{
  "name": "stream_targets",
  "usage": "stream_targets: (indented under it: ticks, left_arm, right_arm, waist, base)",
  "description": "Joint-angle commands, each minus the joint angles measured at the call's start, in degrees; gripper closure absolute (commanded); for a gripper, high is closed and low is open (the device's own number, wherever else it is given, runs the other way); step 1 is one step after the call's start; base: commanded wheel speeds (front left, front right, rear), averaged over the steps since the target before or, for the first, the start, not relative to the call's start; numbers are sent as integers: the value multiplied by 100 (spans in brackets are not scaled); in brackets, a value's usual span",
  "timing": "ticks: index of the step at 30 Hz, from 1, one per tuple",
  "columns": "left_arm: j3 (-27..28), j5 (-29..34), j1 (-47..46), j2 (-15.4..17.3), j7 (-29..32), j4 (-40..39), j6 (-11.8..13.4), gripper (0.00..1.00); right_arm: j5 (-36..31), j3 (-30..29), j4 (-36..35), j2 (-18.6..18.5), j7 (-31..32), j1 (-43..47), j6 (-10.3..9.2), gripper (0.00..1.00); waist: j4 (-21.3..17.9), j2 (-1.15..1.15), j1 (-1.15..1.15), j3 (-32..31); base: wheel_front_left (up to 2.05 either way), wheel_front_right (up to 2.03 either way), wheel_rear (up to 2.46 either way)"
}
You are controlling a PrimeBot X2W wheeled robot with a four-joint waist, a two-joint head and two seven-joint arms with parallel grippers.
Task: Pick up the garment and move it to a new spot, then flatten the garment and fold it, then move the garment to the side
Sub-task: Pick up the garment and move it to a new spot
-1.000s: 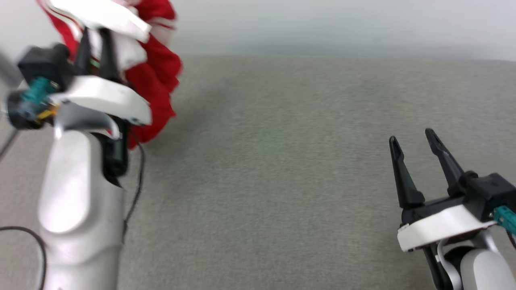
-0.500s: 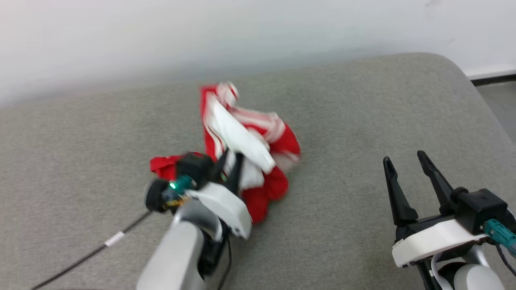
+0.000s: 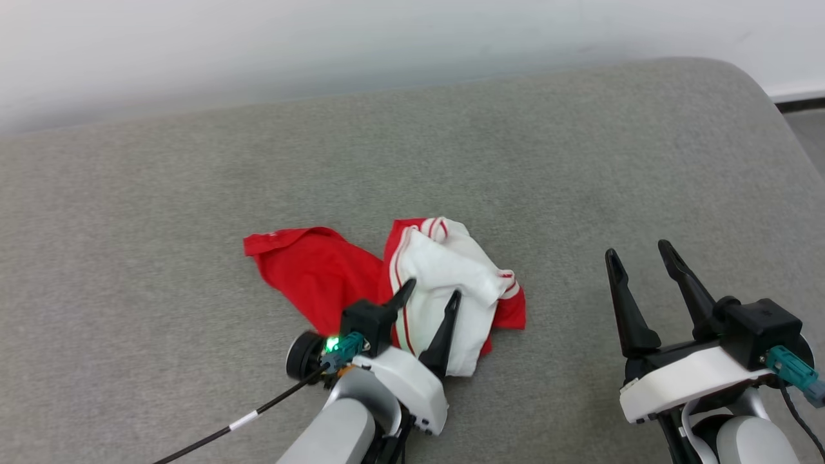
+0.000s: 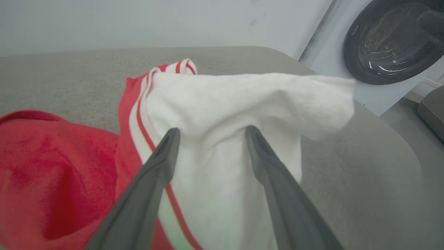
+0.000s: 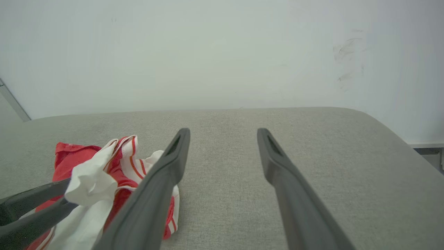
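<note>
My left claw (image 3: 434,287) stands apart, the shirt (image 3: 445,258) bunched between its fingers; pulling back, one could snag the cloth and drag the heap. My right claw (image 3: 636,248) is apart, empty.

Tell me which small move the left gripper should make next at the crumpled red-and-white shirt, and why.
Probably draw the left gripper back, clear of the red jersey-style shirt with white sleeves. Its jaws stand open, the shirt lies crumpled on the grey padded surface, and a white fold sits between its fingers. The right gripper, also open, is apart from the cloth.
</note>
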Motion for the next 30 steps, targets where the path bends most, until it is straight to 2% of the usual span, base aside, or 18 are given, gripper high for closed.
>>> stream_targets:
  ticks: [1, 4, 9, 12, 17, 24, 30]
  left_arm:
    - [-19, 27, -130, 2, -144, -91, 61, 0]
    - [-29, 112, -213, 4, -389, -329, 227, 0]
    - [257, 280, -138, 117, -559, -764, 572, 0]
    - [511, 336, 57, 263, -583, -984, 816, 0]
    - [990, 302, 400, 600, -600, -1300, 1067, 0]
    - [1459, 199, 997, 1121, -581, -1644, 1257, 0]
    - [1454, 158, 1424, 1300, -398, -1907, 1311, 0]
  right_arm:
    - [-9, -4, 7, 17, -26, -67, -3, 0]
    - [-31, -33, 19, 18, -10, -37, -3, 0]
    - [-87, -145, -5, 17, 47, 57, -4, 0]
    - [-112, -242, -27, 17, 73, 144, -4, 0]
    - [-125, -359, -59, 16, 125, 284, -4, 0]
    - [-100, -400, -68, 16, 188, 427, -4, 0]
    - [-112, -454, -78, 16, 262, 605, -4, 0]
  waist:
    - [120, 0, 0, -85]
    - [275, 0, 0, -192]
    - [499, 0, 0, -370]
    - [615, 0, 0, -474]
    - [748, 0, 0, -587]
    - [789, 0, 0, -760]
    - [725, 0, 0, -978]
  base:
    - [0, 0, 0]
    - [0, 0, 0]
    - [0, 0, 0]
    - [0, 0, 0]
    - [0, 0, 0]
    - [0, 0, 0]
    - [0, 0, 0]
